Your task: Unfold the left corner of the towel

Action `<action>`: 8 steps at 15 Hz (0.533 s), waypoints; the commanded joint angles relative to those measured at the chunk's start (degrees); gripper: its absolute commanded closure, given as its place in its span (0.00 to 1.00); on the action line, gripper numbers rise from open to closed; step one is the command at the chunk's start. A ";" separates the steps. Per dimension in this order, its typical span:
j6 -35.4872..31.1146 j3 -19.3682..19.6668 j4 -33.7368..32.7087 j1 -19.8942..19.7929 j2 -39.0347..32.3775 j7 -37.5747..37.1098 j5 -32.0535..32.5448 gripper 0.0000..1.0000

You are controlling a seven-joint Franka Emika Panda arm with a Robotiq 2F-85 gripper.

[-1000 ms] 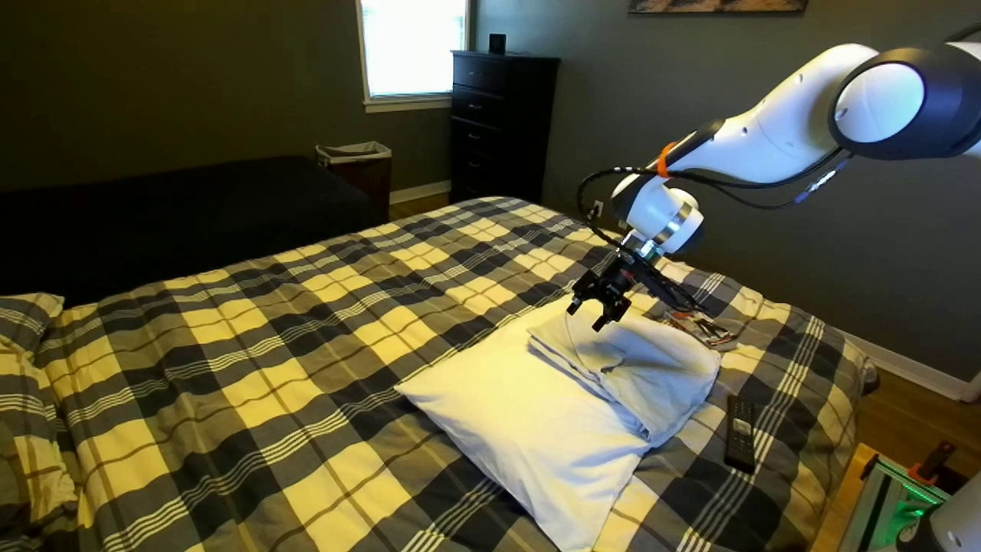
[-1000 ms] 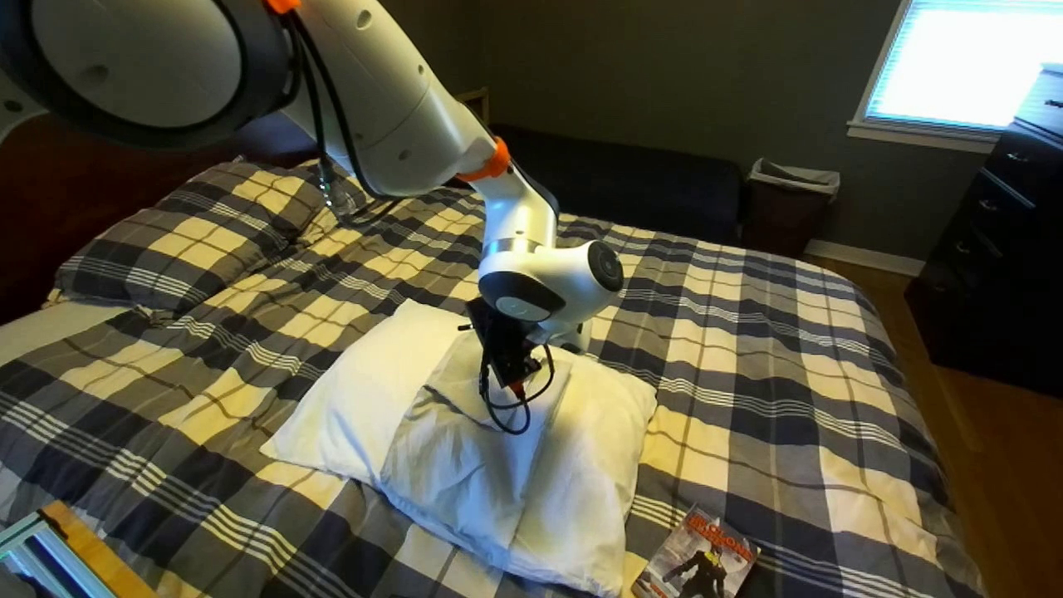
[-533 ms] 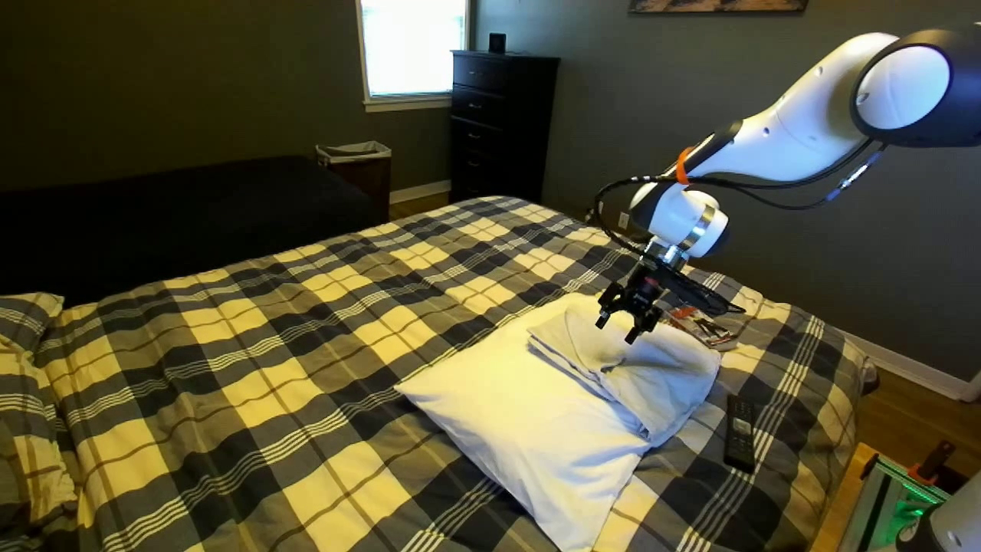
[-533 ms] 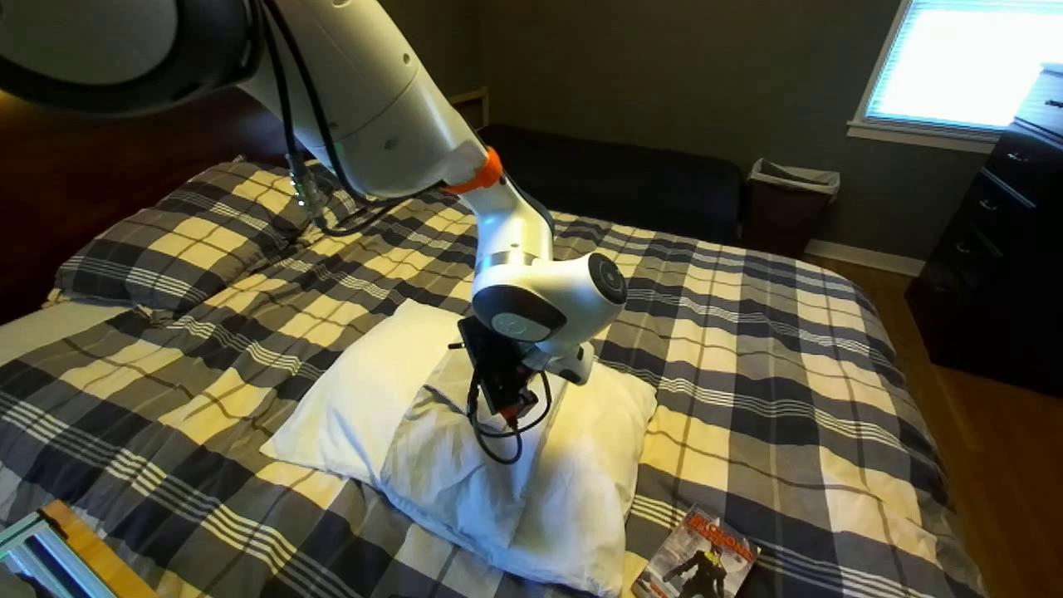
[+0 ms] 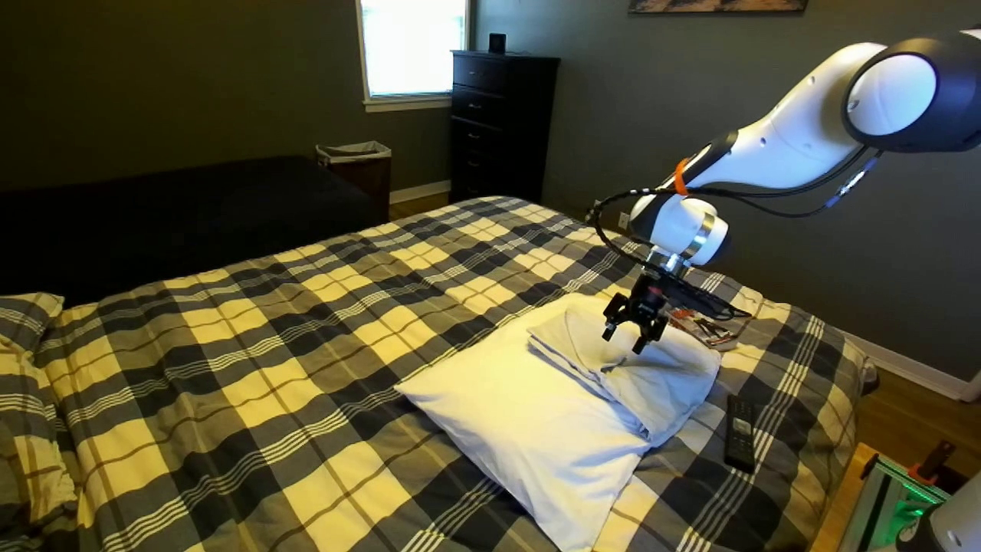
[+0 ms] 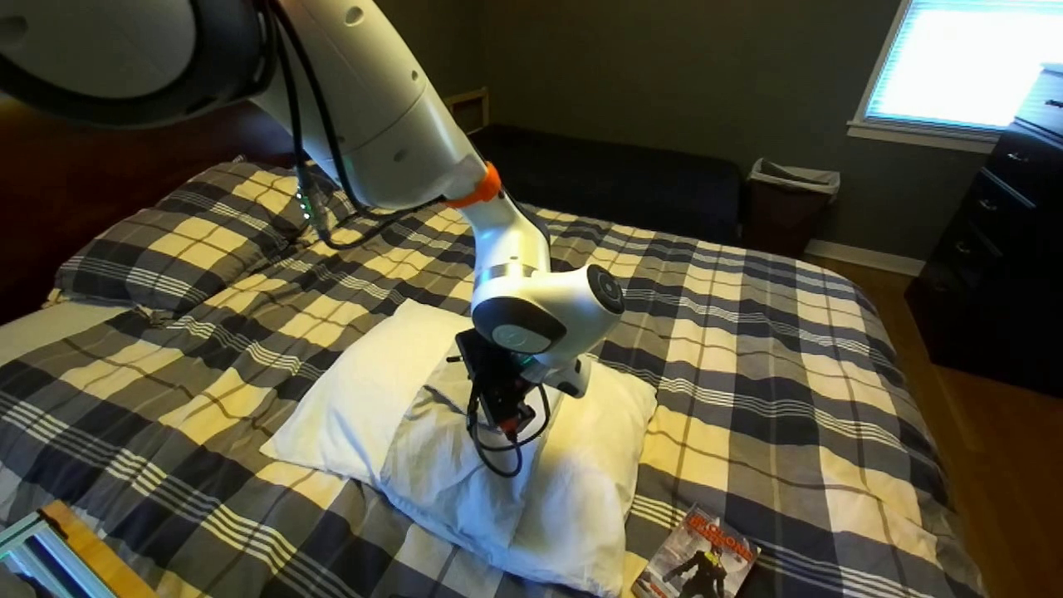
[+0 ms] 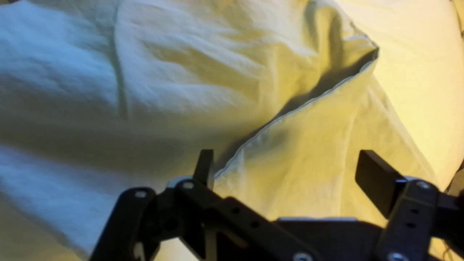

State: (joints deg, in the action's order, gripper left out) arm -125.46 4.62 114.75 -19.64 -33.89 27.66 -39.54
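The white towel (image 5: 506,399) lies on the plaid bed and also shows in an exterior view (image 6: 340,415). Its smaller doubled-over layer (image 5: 667,383) is on top, wrinkled. In the wrist view, a raised hem with a dark gap beside it runs across this layer up to a pointed tip at the upper right (image 7: 366,59). My gripper (image 5: 623,343) is open, pointing down over the doubled-over layer. In the wrist view the gripper (image 7: 290,174) has nothing between its fingers; the left finger overlaps the hem's lower end. I cannot tell how far above the cloth the fingertips are.
A black remote (image 5: 740,433) lies beside the towel. A book or case (image 6: 702,556) lies on the bed past the towel's other side. The plaid bedspread (image 5: 291,383) surrounds the towel. A wood-edged, green-lit stand (image 5: 881,498) is at the bed's edge.
My gripper has moved right and down in an exterior view, mostly in the first half second, then lowered slightly. It stays open. The towel has not moved.
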 commanded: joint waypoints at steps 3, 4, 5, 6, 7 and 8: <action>-0.38 -0.03 -1.32 -0.56 -2.18 -1.58 2.66 0.00; -0.78 -0.09 -1.47 -0.61 -2.47 -1.60 2.62 0.00; -1.47 -0.12 -1.65 -0.68 -2.70 -1.58 2.41 0.00; -2.22 -0.28 -1.90 -0.88 -2.96 -1.37 1.93 0.00; -2.79 -0.36 -2.09 -0.98 -3.18 -1.35 1.90 0.00; -3.48 -0.46 -2.22 -1.08 -3.42 -1.33 1.84 0.00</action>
State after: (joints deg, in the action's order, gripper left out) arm -127.09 4.65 113.82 -20.10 -35.84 27.38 -38.38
